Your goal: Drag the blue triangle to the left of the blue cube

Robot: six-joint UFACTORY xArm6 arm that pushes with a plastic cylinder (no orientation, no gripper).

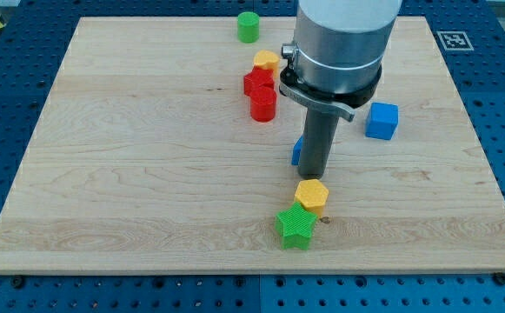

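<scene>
The blue cube (pixel 382 121) sits on the wooden board (pixel 148 174) at the view's right. The blue triangle (pixel 295 152) is mostly hidden behind the rod; only a sliver shows at the rod's left edge, left of and slightly below the cube. My tip (pixel 313 172) is at the lower end of the dark rod, touching or right next to the blue triangle's right side. The arm's grey body covers the board above it.
A yellow hexagon (pixel 311 195) and a green star (pixel 295 227) lie just below the tip. A red cylinder (pixel 262 103), a red block (pixel 256 83) and a yellow block (pixel 267 61) cluster at upper middle. A green cylinder (pixel 249 27) stands near the top edge.
</scene>
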